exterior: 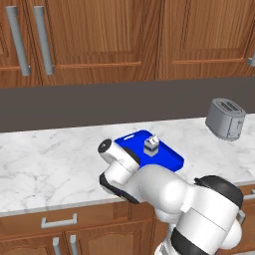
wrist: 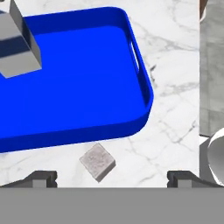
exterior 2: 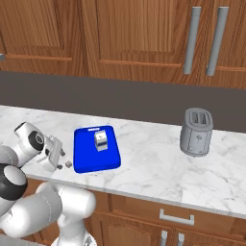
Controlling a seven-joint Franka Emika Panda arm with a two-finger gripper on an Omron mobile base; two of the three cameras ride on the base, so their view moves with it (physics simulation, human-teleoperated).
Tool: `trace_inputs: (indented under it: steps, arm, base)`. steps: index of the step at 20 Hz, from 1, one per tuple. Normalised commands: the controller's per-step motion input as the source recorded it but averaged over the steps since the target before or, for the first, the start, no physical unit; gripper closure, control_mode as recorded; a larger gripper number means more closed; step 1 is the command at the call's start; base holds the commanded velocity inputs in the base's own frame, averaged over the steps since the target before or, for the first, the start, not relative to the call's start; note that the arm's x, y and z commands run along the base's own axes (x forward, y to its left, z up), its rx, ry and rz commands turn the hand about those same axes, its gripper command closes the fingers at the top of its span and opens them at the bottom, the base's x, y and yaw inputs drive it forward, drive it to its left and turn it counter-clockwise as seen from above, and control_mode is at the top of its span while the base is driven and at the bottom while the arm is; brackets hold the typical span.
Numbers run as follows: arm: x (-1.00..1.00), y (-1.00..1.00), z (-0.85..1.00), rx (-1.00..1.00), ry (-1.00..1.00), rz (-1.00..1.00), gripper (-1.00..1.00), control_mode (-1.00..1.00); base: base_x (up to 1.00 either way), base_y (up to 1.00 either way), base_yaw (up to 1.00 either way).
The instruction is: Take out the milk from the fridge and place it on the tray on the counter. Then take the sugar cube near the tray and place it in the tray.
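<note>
The milk (exterior 2: 100, 141) is seen standing upright on the floor of the tray (exterior 2: 84, 161), so the first half of the task is judged done and the sugar cube (wrist: 98, 161) is taken as the thing now in hand. With the tray as the landmark, the cube lies on the bare counter (exterior 2: 153, 163) just outside the tray's rim, near one of its corners and apart from it, with a strip of marble between the two. The gripper (wrist: 111, 177) is held low over the counter on the same side of the tray, its jaws spread wide and clamped on nothing. In the hand view the cube sits between the two fingertips (wrist: 41, 177), though closer to the one on the left of that view than to the other, and a little ahead of them towards the tray. A short advance and a small sideways correction are therefore judged necessary before the jaws are closed. The cube is small, whitish-grey and speckled, far smaller than the carton, and is turned corner-on to the jaws rather than square to them; no long axis can be named. A toaster (exterior 2: 196, 132) stands well apart beyond the tray's far side.
</note>
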Motion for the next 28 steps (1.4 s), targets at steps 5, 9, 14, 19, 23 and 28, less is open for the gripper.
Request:
trace_inputs:
  steps: [5,9,14,19,23,28]
  arm:
    - [0.02,-0.19,-0.14,0.00,0.02,0.00,-1.00,-1.00]
    - [0.02,-0.19,-0.15,0.00,0.05,0.00,-1.00,-1.00]
    - [0.19,0.00,-0.20,0.00,0.04,0.00,-1.00,-1.00]
    - [0.10,0.00,-0.16,0.00,0.00,0.00,-1.00,-1.00]
    - [0.04,0.00,-0.13,0.00,0.00,0.00,-1.00,-1.00]
    - [0.03,0.00,-0.15,0.00,0.00,0.00,-1.00,-1.00]
  base:
    - [0.00,0.00,0.00]
    - [0.00,0.00,0.00]
    - [0.00,0.00,0.00]
    - [0.00,0.00,0.00]
    - [0.00,0.00,0.00]
    - [0.00,0.00,0.00]
